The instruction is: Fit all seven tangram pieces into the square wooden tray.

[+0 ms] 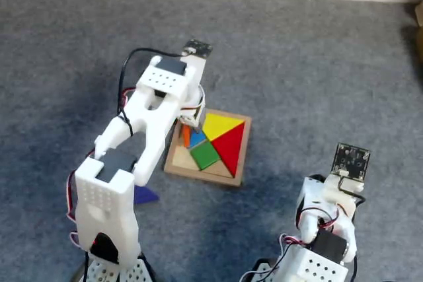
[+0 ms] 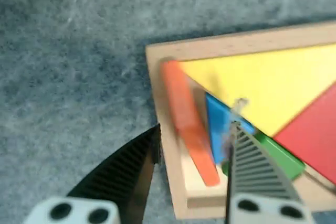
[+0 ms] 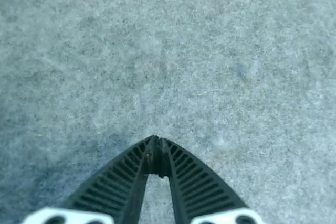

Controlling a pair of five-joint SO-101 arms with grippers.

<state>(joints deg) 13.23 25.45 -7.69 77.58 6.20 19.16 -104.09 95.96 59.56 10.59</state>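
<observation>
left gripper [image 2: 195, 127] is spread astride the orange piece [image 2: 186, 114], laid lengthwise against the tray [image 2: 220, 45] wall; right gripper [image 3: 157, 148] is closed.

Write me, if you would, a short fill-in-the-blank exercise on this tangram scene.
1. In the square wooden tray, the large yellow triangle lies edge to edge with the large ____ triangle.
2. The left gripper has its fingers ____ on either side of the long orange piece.
3. The right gripper hangs over the grey carpet with its fingers ____.
4. The purple piece lies not inside the tray but ____ it.
Missing words: red; open; shut; outside.
</observation>
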